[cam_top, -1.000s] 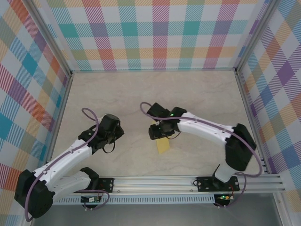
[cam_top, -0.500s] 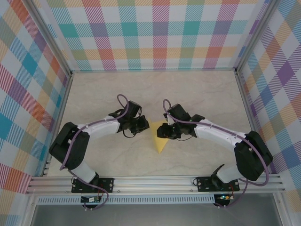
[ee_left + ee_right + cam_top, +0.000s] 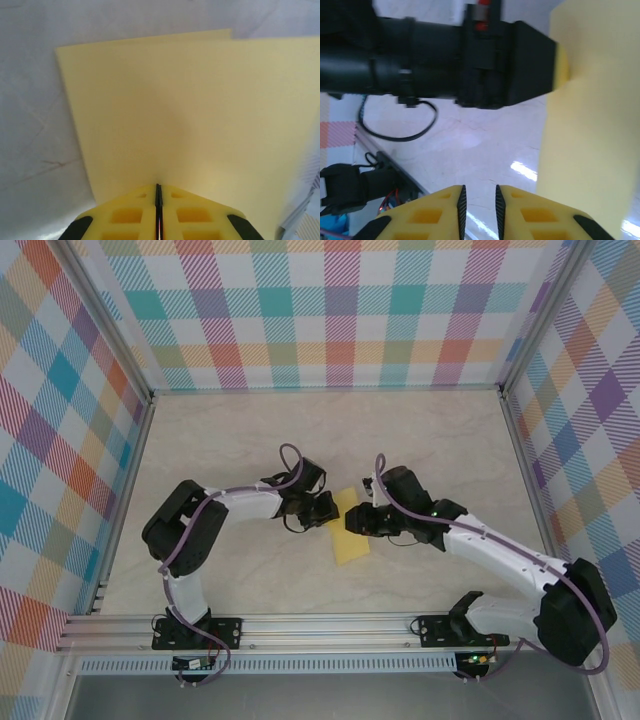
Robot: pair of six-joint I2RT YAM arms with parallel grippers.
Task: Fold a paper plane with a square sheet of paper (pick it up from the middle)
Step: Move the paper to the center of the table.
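This is a robotics lab, a test cell built round one table (image 3: pixel 420 440). Bright plaid walls (image 3: pixel 330 310) close in the table's left, far and right sides, held by bare metal posts (image 3: pixel 100 315): a staged backdrop, nothing homely. A slotted aluminium rail (image 3: pixel 330 625) runs along the table's near edge. The left arm (image 3: pixel 190 540) and right arm (image 3: pixel 500 555) are bolted to it, with purple cables (image 3: pixel 245 490) strapped along them. A small circuit board (image 3: pixel 192 664) hangs just beyond that near edge.

Left jaws moved in, closed onto sheet (image 3: pixel 352 545) edge; right jaws drew alongside, narrowed to slit.
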